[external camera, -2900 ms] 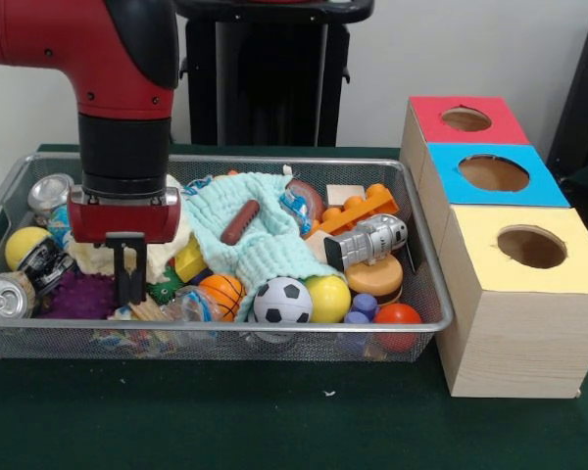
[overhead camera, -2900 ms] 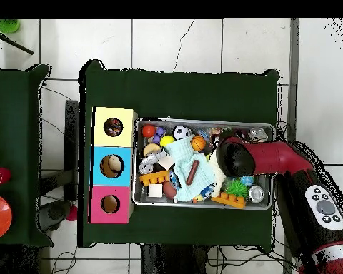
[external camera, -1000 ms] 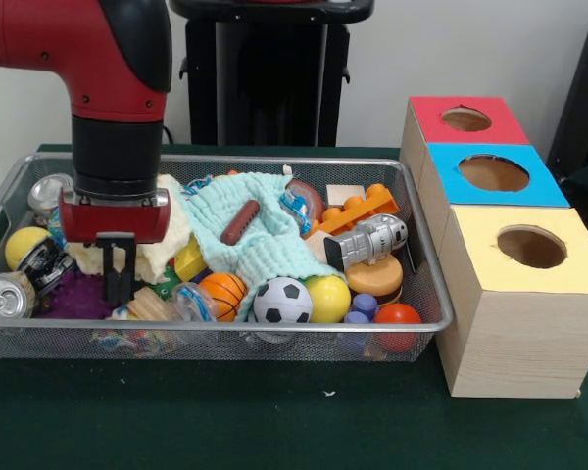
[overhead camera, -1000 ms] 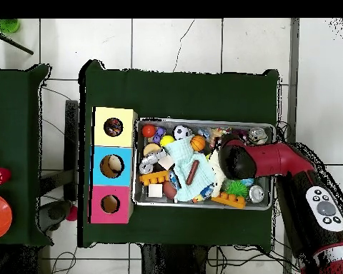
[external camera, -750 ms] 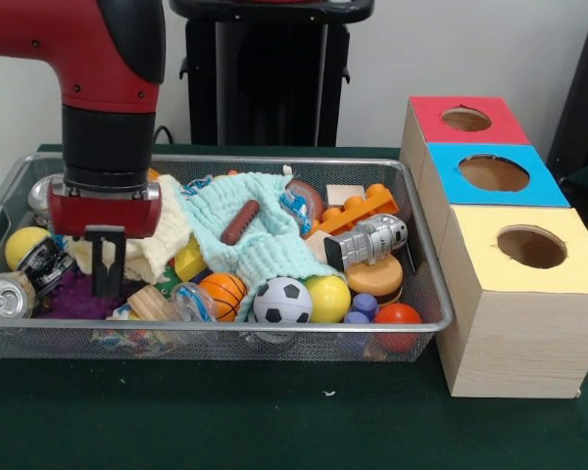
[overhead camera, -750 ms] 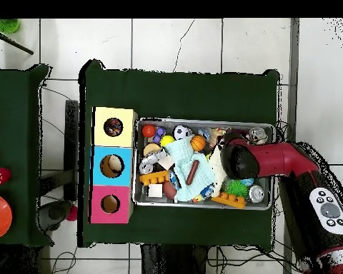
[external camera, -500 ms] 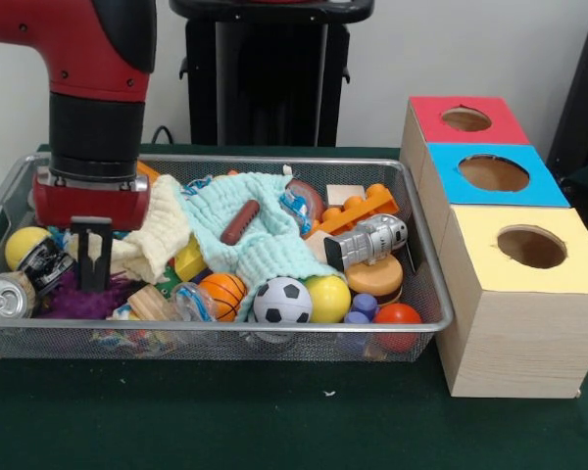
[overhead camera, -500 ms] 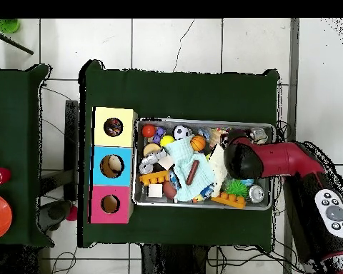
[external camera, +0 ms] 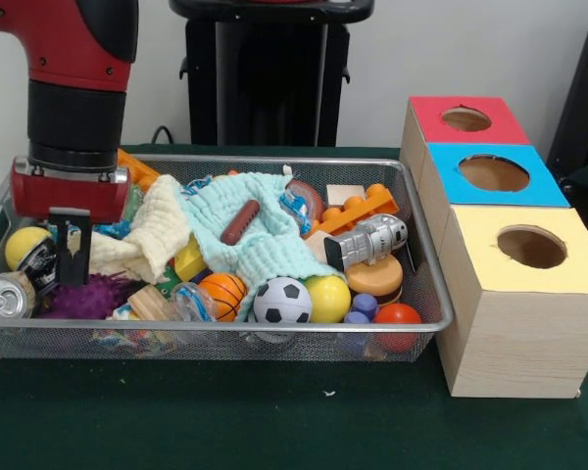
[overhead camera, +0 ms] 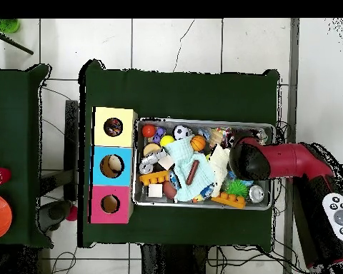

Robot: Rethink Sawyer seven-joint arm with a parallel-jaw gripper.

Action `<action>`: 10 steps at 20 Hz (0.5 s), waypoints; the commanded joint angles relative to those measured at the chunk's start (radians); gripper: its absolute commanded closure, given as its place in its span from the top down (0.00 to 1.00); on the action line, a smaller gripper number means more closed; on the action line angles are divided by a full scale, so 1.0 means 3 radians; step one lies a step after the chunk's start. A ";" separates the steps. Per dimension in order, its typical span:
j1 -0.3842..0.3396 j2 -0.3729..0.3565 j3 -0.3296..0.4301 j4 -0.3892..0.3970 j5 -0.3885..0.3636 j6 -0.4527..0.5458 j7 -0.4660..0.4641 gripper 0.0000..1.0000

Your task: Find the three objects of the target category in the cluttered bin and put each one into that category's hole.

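Observation:
A wire mesh bin (external camera: 426, 264) holds a jumble of toys. My gripper (external camera: 72, 276) hangs at its left end, shut with nothing seen in it, tips just above a purple spiky ball (external camera: 88, 297) and beside a dark can (external camera: 41, 260). A yellow ball (external camera: 22, 245) and a silver can (external camera: 2, 294) lie further left. Near the front are a basketball (external camera: 221, 290), a soccer ball (external camera: 282, 301), a yellow ball (external camera: 329, 298) and a red ball (external camera: 399, 316). In the overhead view the arm's head (overhead camera: 247, 163) hides the gripper.
Three wooden boxes with round holes stand beside the bin: red (external camera: 465, 120), blue (external camera: 493, 173), yellow (external camera: 530, 247). A sausage (external camera: 239, 222) lies on a teal cloth (external camera: 265, 245); a cream cloth (external camera: 147, 235), an orange brick (external camera: 358, 210) and a silver robot toy (external camera: 368, 241) sit nearby.
The arm has slid steadily toward the bin's left end in the front view and risen a little. The purple spiky ball and cream cloth are more uncovered. The gripper stayed shut.

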 commanded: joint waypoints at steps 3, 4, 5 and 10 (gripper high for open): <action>-0.0040 0.0300 0.0231 0.0020 -0.0123 -0.0058 -0.0392 0.00; -0.0040 0.0313 0.0232 0.0023 -0.0117 -0.0059 -0.0383 0.00; -0.0048 0.0307 0.0241 0.0034 -0.0102 -0.0033 -0.0398 0.00; -0.0066 0.0322 0.0274 0.0079 -0.0068 -0.0009 -0.0395 0.00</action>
